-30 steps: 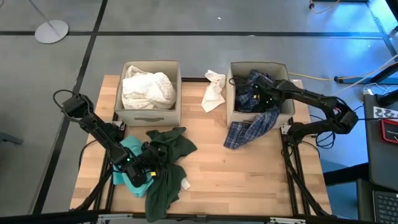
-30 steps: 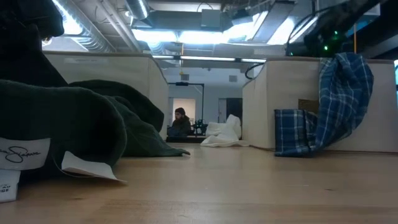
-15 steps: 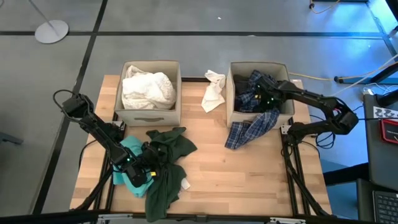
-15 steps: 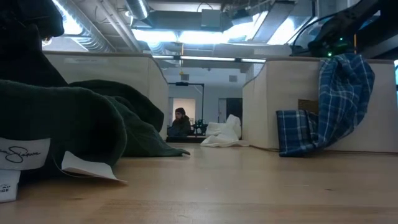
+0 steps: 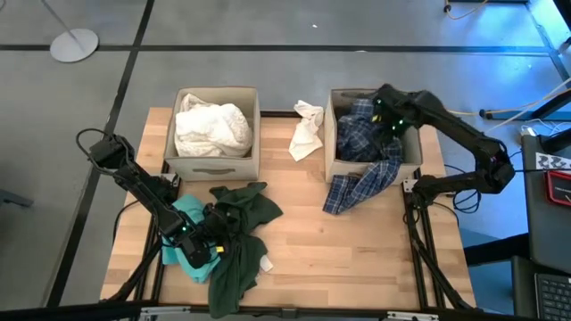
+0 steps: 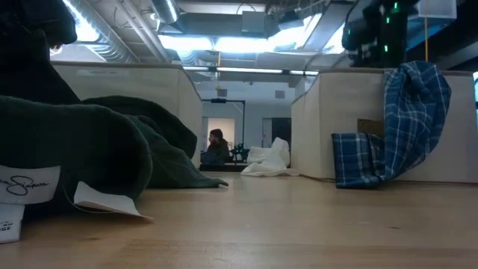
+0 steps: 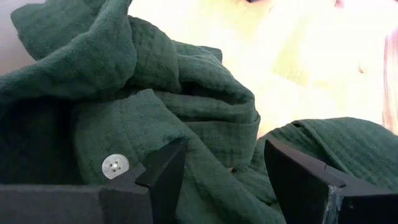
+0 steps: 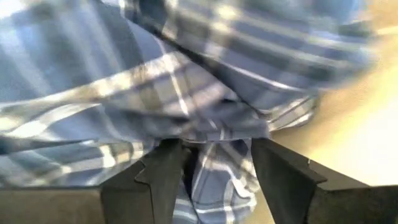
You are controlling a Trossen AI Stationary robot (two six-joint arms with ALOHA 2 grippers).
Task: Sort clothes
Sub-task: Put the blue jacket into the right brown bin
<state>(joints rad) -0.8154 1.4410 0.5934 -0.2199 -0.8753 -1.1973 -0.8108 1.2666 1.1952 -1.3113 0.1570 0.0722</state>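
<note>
With our right gripper point(image 5: 385, 114) above the right box point(image 5: 332, 152), fingers spread over the plaid shirt point(image 5: 361, 174) draped across its front wall, the hanging weight could drag it out; our left gripper point(image 7: 217, 171) waits open at the green shirt point(image 5: 239, 234).

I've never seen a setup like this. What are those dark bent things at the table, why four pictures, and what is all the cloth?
Those are two robot arms sorting clothes. One camera looks down from above, one sits level with the tabletop, and one rides on each arm's wrist.

On the wooden table stand two beige fabric boxes. The left box holds white clothes; another white garment lies between the boxes.

The right gripper is over the right box, above a blue plaid shirt that spills over the box's front onto the table. Its fingers look open.

The left gripper, fingers open, sits low at a dark green garment, beside a teal one.
</note>
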